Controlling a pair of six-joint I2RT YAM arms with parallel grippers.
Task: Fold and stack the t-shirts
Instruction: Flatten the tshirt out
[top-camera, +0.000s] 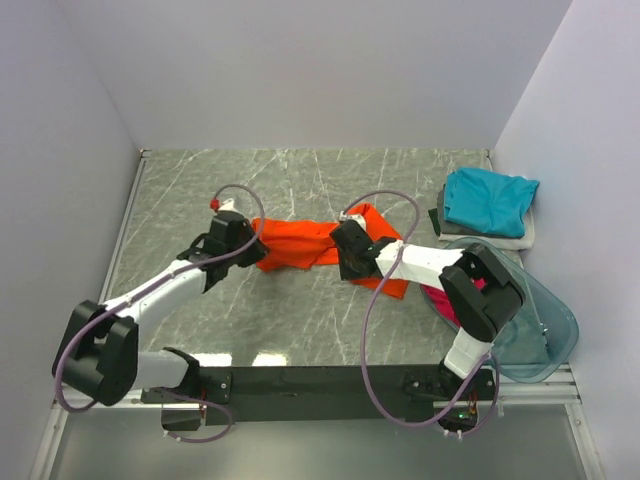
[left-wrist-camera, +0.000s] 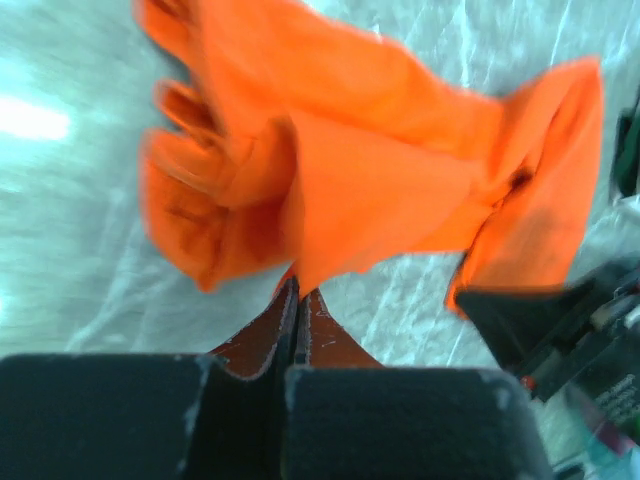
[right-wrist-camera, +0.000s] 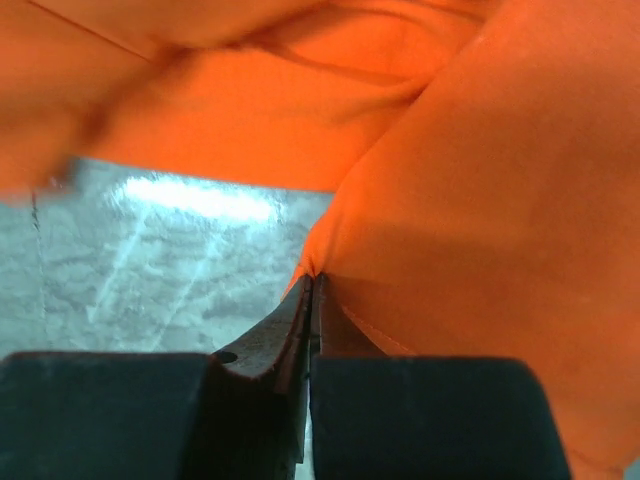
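Note:
The orange t-shirt (top-camera: 300, 245) mostly lies bunched between my two grippers on the middle of the table. My left gripper (top-camera: 248, 243) is shut on its left end; in the left wrist view the cloth (left-wrist-camera: 340, 170) spreads out from the closed tips (left-wrist-camera: 297, 290). My right gripper (top-camera: 345, 252) is shut on its right part; in the right wrist view the fabric (right-wrist-camera: 480, 200) is pinched at the tips (right-wrist-camera: 312, 278). A teal t-shirt (top-camera: 488, 200) lies folded on a pale one (top-camera: 528, 236) at the back right. A magenta-pink one (top-camera: 447, 305) lies in the tub.
A clear bluish plastic tub (top-camera: 535, 320) stands at the right, near the right arm's base. White walls close in the grey marbled table (top-camera: 300, 180) on the left, back and right. A black rail (top-camera: 320, 382) runs along the near edge.

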